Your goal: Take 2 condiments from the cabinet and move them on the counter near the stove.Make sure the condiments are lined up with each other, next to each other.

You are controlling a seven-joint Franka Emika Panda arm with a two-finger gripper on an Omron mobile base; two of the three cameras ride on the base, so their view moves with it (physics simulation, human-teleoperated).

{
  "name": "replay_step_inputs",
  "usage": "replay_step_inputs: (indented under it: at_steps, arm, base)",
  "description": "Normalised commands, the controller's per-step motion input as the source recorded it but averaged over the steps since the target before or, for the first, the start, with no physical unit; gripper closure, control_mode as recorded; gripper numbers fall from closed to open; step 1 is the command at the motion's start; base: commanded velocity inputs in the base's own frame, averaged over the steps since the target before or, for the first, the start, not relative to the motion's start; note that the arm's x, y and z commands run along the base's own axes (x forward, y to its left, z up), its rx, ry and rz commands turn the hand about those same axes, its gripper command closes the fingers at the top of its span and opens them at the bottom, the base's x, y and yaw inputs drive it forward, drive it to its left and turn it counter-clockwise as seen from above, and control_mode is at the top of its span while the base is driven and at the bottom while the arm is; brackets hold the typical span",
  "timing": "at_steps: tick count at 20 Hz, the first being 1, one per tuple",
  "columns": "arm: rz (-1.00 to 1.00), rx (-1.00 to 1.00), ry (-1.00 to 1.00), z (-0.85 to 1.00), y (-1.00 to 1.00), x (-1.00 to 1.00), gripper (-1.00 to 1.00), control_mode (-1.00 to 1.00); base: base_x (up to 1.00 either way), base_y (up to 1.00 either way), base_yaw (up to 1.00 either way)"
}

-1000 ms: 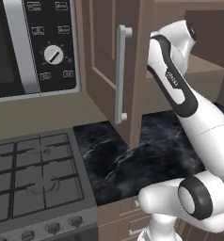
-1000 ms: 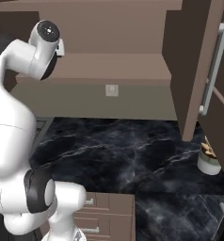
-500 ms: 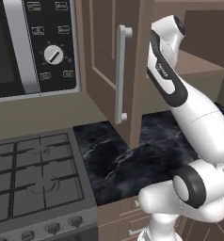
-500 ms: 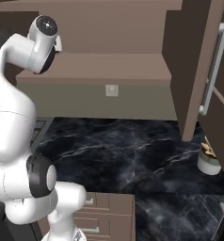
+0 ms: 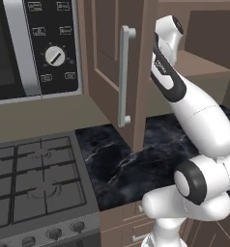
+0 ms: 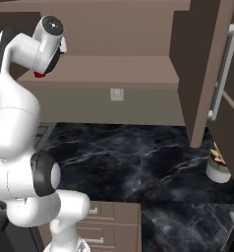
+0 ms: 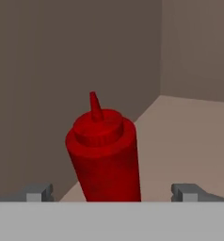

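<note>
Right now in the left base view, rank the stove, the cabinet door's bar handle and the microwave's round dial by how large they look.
1. Stove: largest, though it is cut off at the frame edge and sits nearer the camera.
2. Bar handle: a long, thin vertical bar.
3. Microwave dial: clearly the smallest.

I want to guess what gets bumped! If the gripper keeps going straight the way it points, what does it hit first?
Most likely the red squeeze bottle. In the hand view it stands on the brown cabinet shelf, between the open gripper fingertips. How far ahead it is can't be judged.
</note>
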Motion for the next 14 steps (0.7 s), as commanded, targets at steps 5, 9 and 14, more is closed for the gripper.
replay_step_inputs:
  at_steps: [5,9,14]
  arm:
    - [0.01,-0.04,0.0,-0.07,0.18,0.02,-1.0,-1.0]
    - [0.01,-0.01,0.0,-0.05,0.08,0.0,-1.0,-1.0]
    - [0.01,0.0,0.0,-0.02,0.0,0.06,-1.0,-1.0]
  base:
    - [0.0,0.0,0.0]
    - [0.0,0.0,0.0]
    - [0.0,0.0,0.0]
